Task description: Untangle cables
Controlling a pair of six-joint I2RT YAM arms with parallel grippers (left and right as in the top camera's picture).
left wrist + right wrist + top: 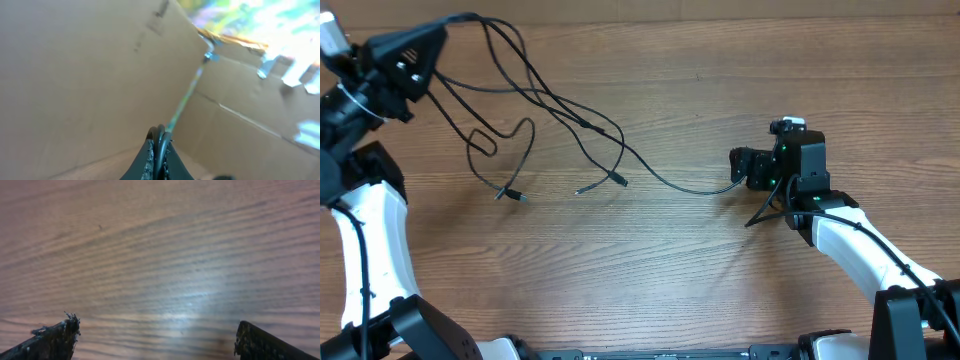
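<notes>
Black cables (582, 120) hang from your left gripper (159, 149), which is pinched together on a strand. They trail down onto the wooden table (670, 280), where the loops cross mid-run. Your right gripper (155, 330) has its fingers spread and holds nothing, and it sits just beside one cable's far end. I'd judge that most of the untangling remains.

The worktop (720, 290) was light brown wood, its grain running from the left edge to the right edge. A soft white glare (197, 300) lay on it. Seen from the far left corner, brown cardboard-like panels (75, 75) stood, with a metal bracket (210, 54) on them and blurred bright light (250, 17) above.
</notes>
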